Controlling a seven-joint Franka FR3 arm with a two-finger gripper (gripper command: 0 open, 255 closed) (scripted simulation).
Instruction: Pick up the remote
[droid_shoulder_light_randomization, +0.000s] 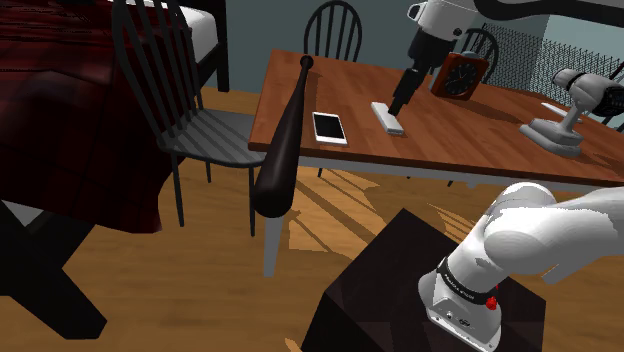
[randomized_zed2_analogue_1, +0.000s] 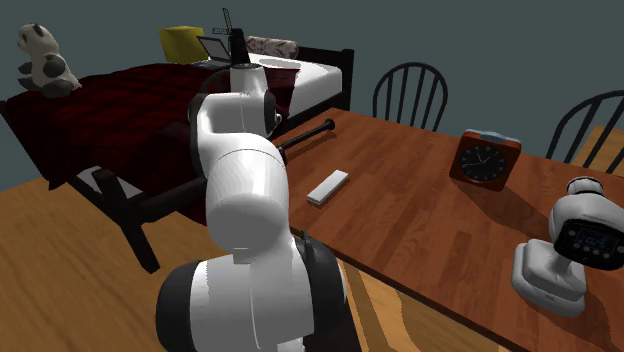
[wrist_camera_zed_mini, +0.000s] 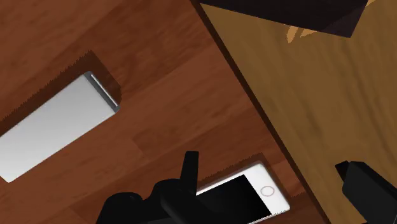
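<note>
**Silver-grey remote (droid_shoulder_light_randomization: 387, 117) flat on the table (droid_shoulder_light_randomization: 480, 135), my fingers (wrist_camera_zed_mini: 366, 191) apart and empty**

Reading the shoulder view from its left, I see a bed (droid_shoulder_light_randomization: 70, 110) under a dark red cover, a black chair (droid_shoulder_light_randomization: 190, 130), and then the red-brown wooden table. A black bat (droid_shoulder_light_randomization: 282, 140) sits at the table's end by the chair. A white-rimmed phone (droid_shoulder_light_randomization: 330, 127) with a black screen lies next, and just past it is the remote. Further right stand a square clock (droid_shoulder_light_randomization: 460, 75) and a white device (droid_shoulder_light_randomization: 565, 115) that I cannot name, both well apart from the remote.

The remote is a plain oblong slab, thin and pale silver-grey, with squared ends and no buttons that I can make out. It lies flat on the wood between the phone and the clock, nearer the phone and touching neither. In the second exterior view it sits a little in from the table edge, right of the bat and left of the clock.

My arm (droid_shoulder_light_randomization: 520, 235) rises from its base on the dark stand (droid_shoulder_light_randomization: 400, 290) at the shoulder view's lower right and leaves the picture at its right edge. It shows again at the top, where my black gripper (droid_shoulder_light_randomization: 398, 103) slants down and to that view's left, its tip near the remote. Through my wrist camera the two fingers stand wide apart with nothing clasped. The phone and the table's edge lie in the gap between them. The remote lies beyond one finger, on the far side of the phone from that edge, and is not between my fingers.
</note>
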